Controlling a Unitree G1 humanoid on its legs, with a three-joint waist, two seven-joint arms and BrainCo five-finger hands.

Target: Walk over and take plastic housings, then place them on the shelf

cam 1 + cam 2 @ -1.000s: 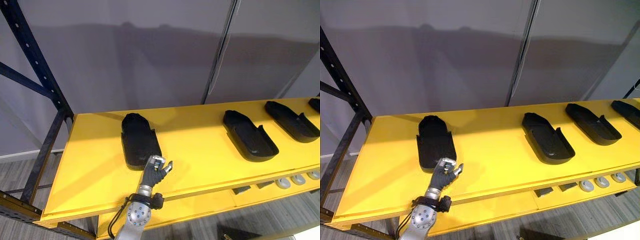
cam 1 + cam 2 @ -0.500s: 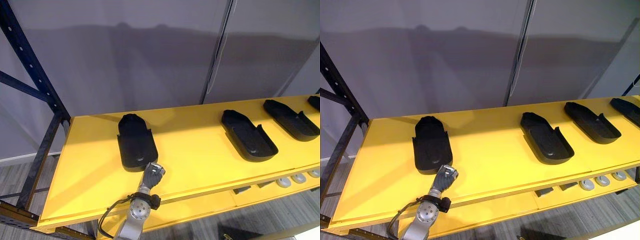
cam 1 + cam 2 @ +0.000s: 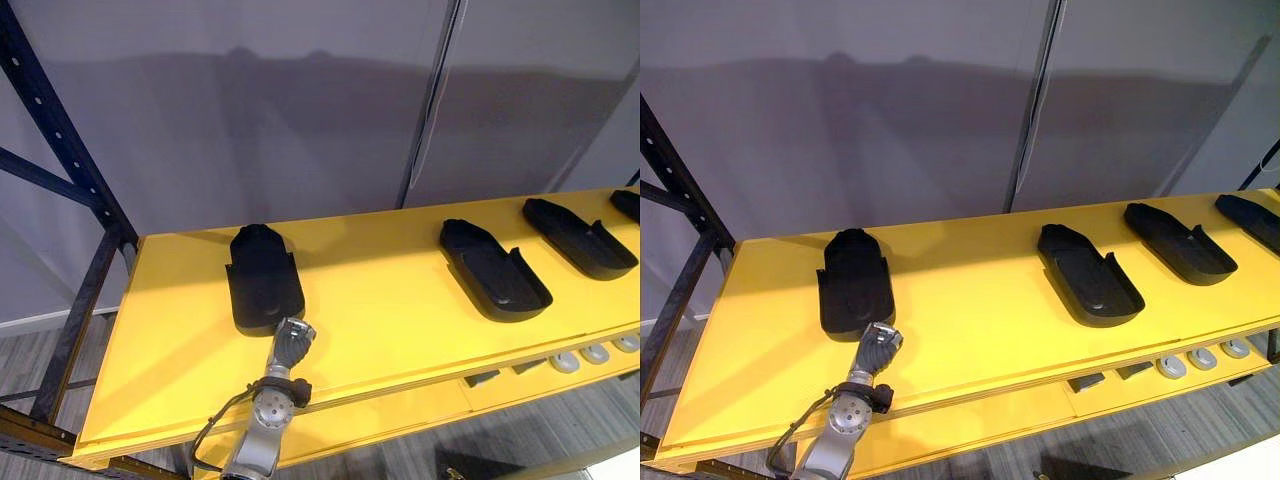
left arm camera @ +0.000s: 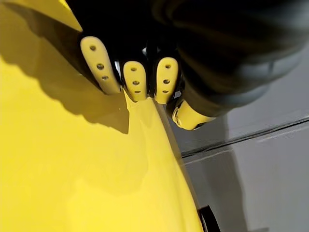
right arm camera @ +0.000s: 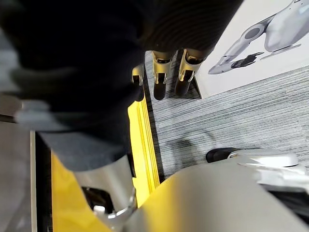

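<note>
Yellow shelf (image 3: pixel 400 320): leftmost housing (image 3: pixel 262 285) just beyond L hand (image 3: pixel 292 343).

The left arm (image 3: pixel 262 442) is finished in silver-grey, with a round, disc-shaped joint housing set below a dark collar at the wrist. The left hand (image 3: pixel 293 343) is backed by a dark ribbed cover; its fingers (image 4: pixel 100 65) are formed as pale metal segments marked with small round dots. The right hand (image 5: pixel 162 65) is covered likewise, and its fingers (image 5: pixel 186 66) are finished with dark tips.
</note>
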